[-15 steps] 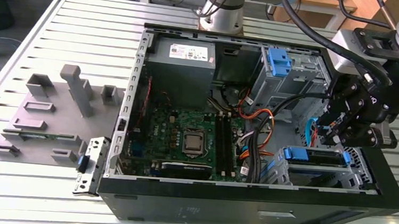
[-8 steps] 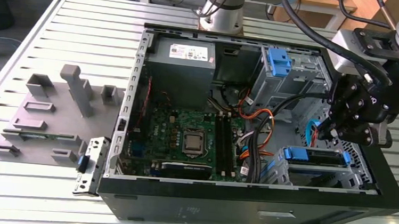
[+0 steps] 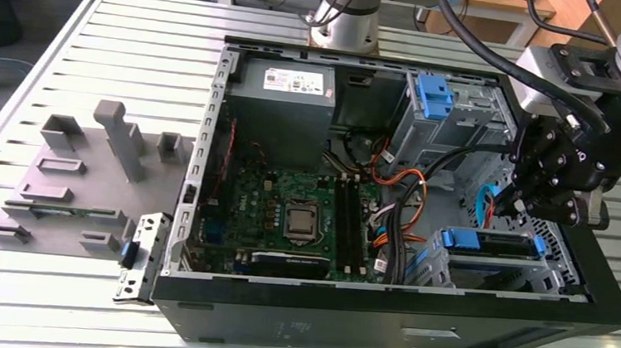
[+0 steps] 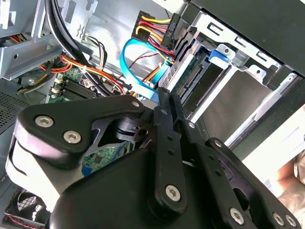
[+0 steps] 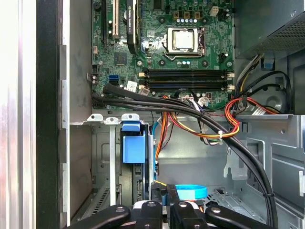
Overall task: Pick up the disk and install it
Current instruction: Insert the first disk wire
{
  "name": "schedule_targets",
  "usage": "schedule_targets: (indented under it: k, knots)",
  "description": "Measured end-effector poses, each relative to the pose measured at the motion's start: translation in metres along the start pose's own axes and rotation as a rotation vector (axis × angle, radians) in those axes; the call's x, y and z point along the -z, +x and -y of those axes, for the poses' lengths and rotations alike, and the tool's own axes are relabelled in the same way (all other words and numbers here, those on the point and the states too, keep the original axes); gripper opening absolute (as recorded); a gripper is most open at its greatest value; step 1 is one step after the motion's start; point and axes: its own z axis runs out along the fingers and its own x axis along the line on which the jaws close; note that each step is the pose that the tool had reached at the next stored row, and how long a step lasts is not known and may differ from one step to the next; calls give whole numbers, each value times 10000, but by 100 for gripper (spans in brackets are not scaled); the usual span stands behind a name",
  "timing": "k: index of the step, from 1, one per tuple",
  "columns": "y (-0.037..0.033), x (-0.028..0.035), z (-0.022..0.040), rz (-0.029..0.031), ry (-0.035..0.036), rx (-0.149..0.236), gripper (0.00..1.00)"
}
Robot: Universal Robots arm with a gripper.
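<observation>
The disk [image 3: 490, 243] lies in the drive bay at the case's front corner, on the exterior view's right, its blue handle tab facing up. In the first wrist view the blue tab of the disk [image 5: 133, 145] stands in the metal cage. In the second wrist view the disk [image 4: 206, 93] shows its green board edge and blue tab. My gripper [image 3: 517, 205] hangs inside the case just above and beside the bay, apart from the disk. Its black fingers [image 4: 161, 112] are pressed together with nothing between them. The gripper [image 5: 164, 211] also shows in the first wrist view.
The open black case [image 3: 388, 313] holds a motherboard [image 3: 291, 214], a grey power-supply box [image 3: 284, 89] and a second blue bracket [image 3: 432, 96] in the upper bay. Black, orange and blue cables [image 5: 200, 119] run close to the gripper. A grey fixture [image 3: 77, 181] lies on the exterior view's left.
</observation>
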Motion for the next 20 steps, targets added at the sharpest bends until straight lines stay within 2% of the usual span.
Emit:
schedule_targets:
  k: [20]
  knots:
    - [54, 0, 2, 0, 0, 0, 16]
